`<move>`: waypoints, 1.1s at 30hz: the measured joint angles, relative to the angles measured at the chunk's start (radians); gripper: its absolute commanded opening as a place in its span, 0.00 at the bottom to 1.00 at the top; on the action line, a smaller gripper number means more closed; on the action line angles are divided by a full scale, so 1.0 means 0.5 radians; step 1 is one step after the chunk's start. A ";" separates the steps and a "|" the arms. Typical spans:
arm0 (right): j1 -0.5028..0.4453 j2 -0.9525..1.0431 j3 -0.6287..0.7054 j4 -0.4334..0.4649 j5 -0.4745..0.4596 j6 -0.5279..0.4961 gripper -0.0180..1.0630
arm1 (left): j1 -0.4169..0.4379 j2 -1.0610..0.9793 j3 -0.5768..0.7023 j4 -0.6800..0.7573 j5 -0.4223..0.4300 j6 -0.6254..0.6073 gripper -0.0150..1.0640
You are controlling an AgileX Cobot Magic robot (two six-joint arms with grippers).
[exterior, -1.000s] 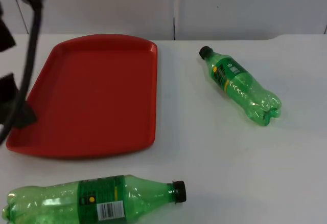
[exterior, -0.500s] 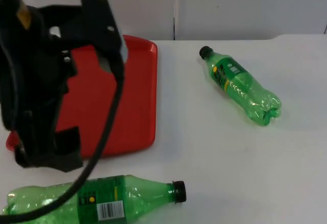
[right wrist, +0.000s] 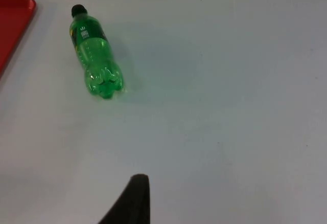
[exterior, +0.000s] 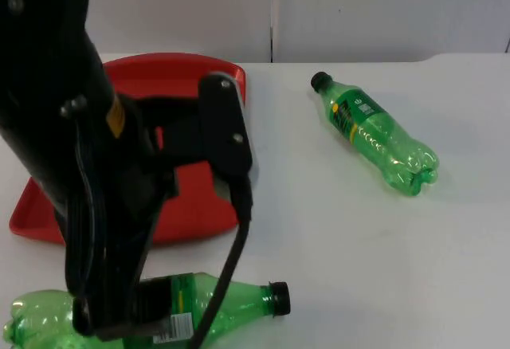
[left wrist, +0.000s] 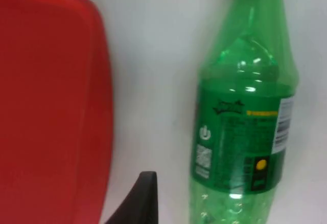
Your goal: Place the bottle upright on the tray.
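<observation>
While it lies on its side on the white tabletop (exterior: 335, 245) just in front of the red tray (exterior: 179, 74), the near green bottle (exterior: 231, 299) has the left hand (exterior: 119, 317) over it, open and not holding it. A second green bottle (exterior: 373, 132) lies beyond, well right of the tray.

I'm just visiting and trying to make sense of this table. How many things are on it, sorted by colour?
Green: 2, one bottle lying near the front edge and one bottle lying at the back right.
Red: 1, the tray.
Total: 3.
</observation>
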 measured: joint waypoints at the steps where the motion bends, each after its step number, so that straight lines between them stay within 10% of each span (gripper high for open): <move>1: 0.000 0.000 0.000 0.000 0.000 0.000 0.99 | 0.000 0.000 0.000 0.000 0.000 0.000 0.99; 33: 0.000 0.000 0.000 0.000 0.000 0.000 0.99 | -0.011 0.624 0.103 0.010 -0.617 0.058 0.99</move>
